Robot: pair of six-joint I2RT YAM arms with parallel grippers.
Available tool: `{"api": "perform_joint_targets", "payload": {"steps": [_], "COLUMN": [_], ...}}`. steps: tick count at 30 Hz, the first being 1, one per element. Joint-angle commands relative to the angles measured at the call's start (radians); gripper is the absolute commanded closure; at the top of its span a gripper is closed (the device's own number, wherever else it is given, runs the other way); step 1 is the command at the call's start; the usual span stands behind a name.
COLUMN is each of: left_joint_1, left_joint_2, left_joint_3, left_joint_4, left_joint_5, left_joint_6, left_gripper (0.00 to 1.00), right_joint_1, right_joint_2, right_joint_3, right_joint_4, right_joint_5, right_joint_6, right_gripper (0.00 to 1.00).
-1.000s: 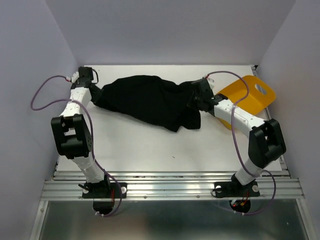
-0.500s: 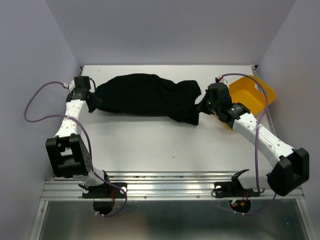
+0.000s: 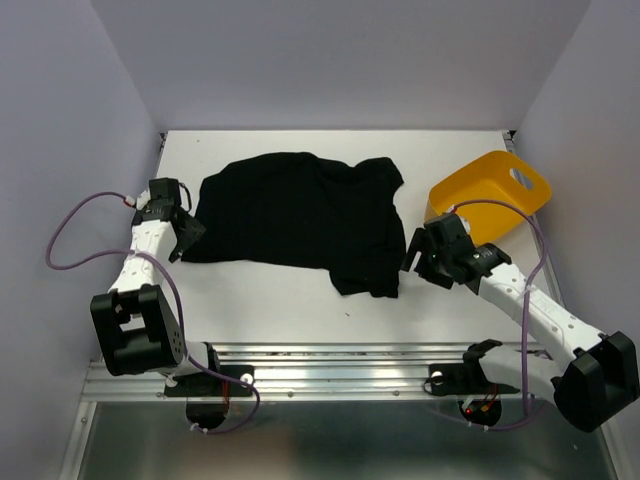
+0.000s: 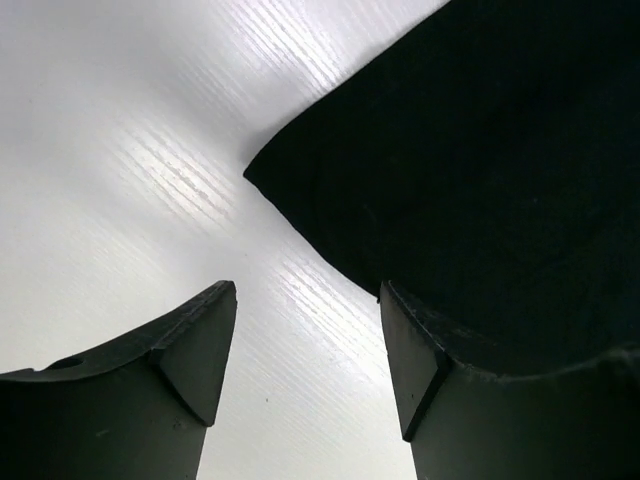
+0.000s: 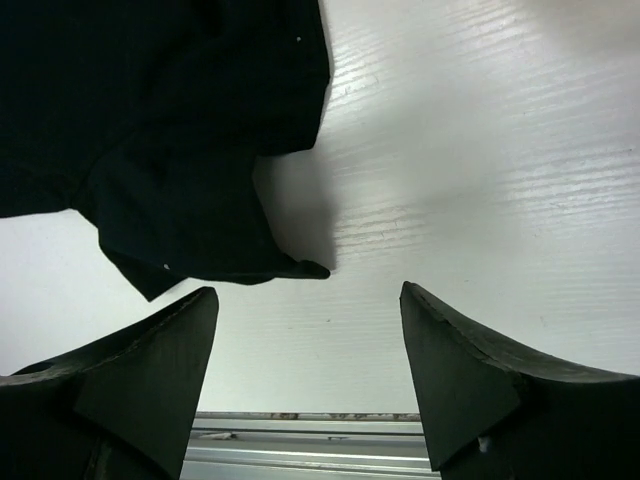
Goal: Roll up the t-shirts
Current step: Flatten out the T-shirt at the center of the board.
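Note:
A black t-shirt [image 3: 300, 215] lies spread flat on the white table, wider than the tub. Its left corner [image 4: 300, 190] shows in the left wrist view, just beyond the open fingers. My left gripper [image 3: 184, 228] sits at the shirt's left edge, open, with only bare table between its fingers [image 4: 305, 350]. My right gripper [image 3: 412, 256] hovers just right of the shirt's lower right hem, open and holding nothing. In the right wrist view that crumpled hem [image 5: 200, 230] lies ahead of the left finger, apart from it.
A yellow plastic tub [image 3: 490, 195] stands tipped at the back right, close behind the right arm. The table's metal front rail [image 3: 340, 365] runs along the near edge. Grey walls close in on the left, right and back.
Both grippers dragged the bunched shirt toward the front, spreading it flat, then opened and let go. The right arm swung forward and down; the left gripper slid nearer.

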State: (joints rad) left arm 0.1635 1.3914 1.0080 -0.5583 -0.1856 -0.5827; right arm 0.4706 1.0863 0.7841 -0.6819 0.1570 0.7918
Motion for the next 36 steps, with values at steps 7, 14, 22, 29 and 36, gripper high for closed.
{"api": "perform_joint_targets", "payload": {"steps": [7,14,22,29,36], "left_joint_1": [0.002,0.004,0.004,0.004,0.005], "left_joint_2": [-0.011,0.067,0.15,0.228,0.252], "left_joint_3": [-0.167,-0.189,-0.192,-0.2,-0.204], "left_joint_4": [0.167,0.279,0.368,0.405,0.4], "left_joint_5": [-0.032,-0.049,-0.077,-0.025,-0.002], "left_joint_6": [-0.038,-0.109,-0.18,-0.21,-0.213], "left_gripper": [0.39,0.4,0.48,0.67,1.0], "right_joint_1": [-0.006,-0.006,-0.006,-0.006,0.057], "right_joint_2": [0.015,0.001,0.004,-0.017,0.055], "right_joint_3": [0.012,0.004,-0.032,-0.14,-0.206], "right_joint_4": [0.065,0.067,0.107,0.197,0.292], "right_joint_5": [-0.03,-0.025,-0.08,-0.194,-0.192], "right_joint_6": [0.017,0.023,0.03,0.124,0.064], "right_gripper": [0.12,0.11,0.1,0.1,0.17]}}
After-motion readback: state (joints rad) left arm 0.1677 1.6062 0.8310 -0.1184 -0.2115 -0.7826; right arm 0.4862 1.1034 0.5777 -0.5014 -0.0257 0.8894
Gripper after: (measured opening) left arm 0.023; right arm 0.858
